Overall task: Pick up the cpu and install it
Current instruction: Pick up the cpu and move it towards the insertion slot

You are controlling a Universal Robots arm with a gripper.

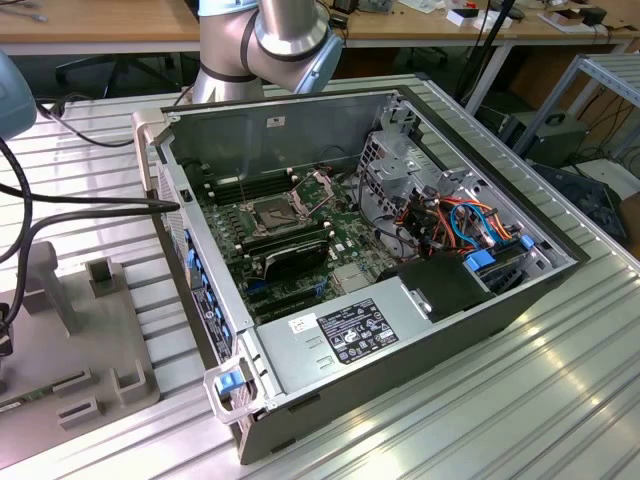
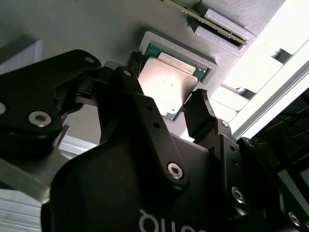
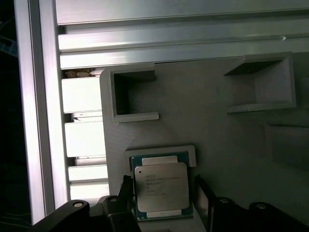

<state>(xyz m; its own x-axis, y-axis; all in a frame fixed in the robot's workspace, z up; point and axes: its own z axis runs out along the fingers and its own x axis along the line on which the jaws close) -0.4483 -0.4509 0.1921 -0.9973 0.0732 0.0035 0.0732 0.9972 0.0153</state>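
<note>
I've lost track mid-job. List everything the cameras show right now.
cpu: one, silver-grey top, seated in a recess of the holder.
holder: one, grey, on the table at the exterior view's left.
computer case: one, dark, open, mid-table.
motherboard: one, green, inside the case.
socket: one, dark, on the motherboard.
table: one, silver, slatted.
arm: one, silver-grey, behind the case.
gripper: one, black, at the cpu.
</note>
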